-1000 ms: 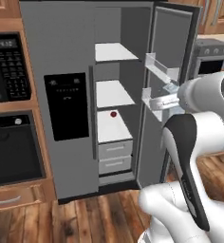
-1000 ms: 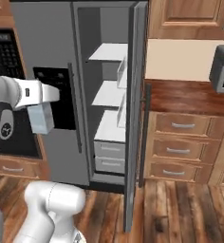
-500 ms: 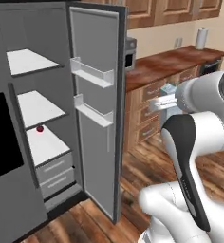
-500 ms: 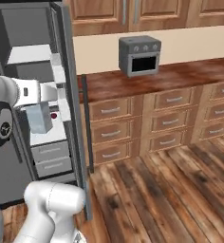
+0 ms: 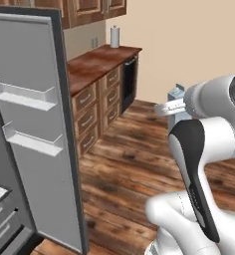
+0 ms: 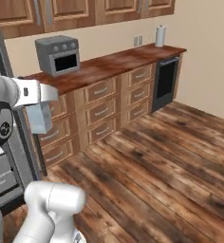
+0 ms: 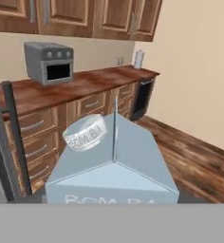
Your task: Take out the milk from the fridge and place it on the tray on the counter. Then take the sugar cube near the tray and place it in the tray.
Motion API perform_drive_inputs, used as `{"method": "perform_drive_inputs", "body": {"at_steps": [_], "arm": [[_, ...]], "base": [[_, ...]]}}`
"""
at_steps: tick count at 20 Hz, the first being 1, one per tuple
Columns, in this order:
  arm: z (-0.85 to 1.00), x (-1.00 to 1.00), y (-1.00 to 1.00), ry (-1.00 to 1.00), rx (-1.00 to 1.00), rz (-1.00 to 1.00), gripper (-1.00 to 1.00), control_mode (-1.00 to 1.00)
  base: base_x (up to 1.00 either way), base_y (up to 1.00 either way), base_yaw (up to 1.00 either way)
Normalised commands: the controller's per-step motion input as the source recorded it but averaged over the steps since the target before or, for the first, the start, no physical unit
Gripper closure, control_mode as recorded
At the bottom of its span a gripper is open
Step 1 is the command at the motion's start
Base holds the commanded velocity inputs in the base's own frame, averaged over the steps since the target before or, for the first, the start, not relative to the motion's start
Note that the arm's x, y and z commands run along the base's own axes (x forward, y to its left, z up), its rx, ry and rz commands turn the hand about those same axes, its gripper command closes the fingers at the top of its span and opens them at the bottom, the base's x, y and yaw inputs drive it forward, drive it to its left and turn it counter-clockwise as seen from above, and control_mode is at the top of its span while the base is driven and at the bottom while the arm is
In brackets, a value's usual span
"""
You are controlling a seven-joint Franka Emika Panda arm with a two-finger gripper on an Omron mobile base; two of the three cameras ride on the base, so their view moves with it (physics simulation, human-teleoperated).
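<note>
View swung to counter [image 6: 109,64], milk [image 7: 111,166] in tool [image 6: 40,118]

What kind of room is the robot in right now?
A home kitchen, rendered rather than real. A wood-grain counter runs over brown drawers, with a grey toaster oven on it, wooden wall cabinets above, and an open fridge door with bins. The gripper carries a milk carton.

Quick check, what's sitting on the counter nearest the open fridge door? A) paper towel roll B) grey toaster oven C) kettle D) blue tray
B: the grey toaster oven stands on the counter at the end beside the fridge door; the paper towel roll stands at the far end.
</note>
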Motion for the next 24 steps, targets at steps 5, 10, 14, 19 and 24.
{"method": "perform_drive_inputs", "body": {"at_steps": [5, 10, 14, 19, 24], "arm": [[0.0, 0.0, 0.0, 0.0, 0.0, 0.0, 1.0, 1.0], [0.0, 0.0, 0.0, 0.0, 0.0, 0.0, 1.0, 1.0], [0.0, 0.0, 0.0, 0.0, 0.0, 0.0, 1.0, 1.0], [0.0, 0.0, 0.0, 0.0, 0.0, 0.0, 1.0, 1.0], [0.0, 0.0, 0.0, 0.0, 0.0, 0.0, 1.0, 1.0]], "base": [[0.01, -0.33, -0.7], [0.0, -0.23, -0.82], [0.0, -0.19, -0.89], [0.0, -0.13, -0.92], [0.0, -0.26, -0.89]]}}
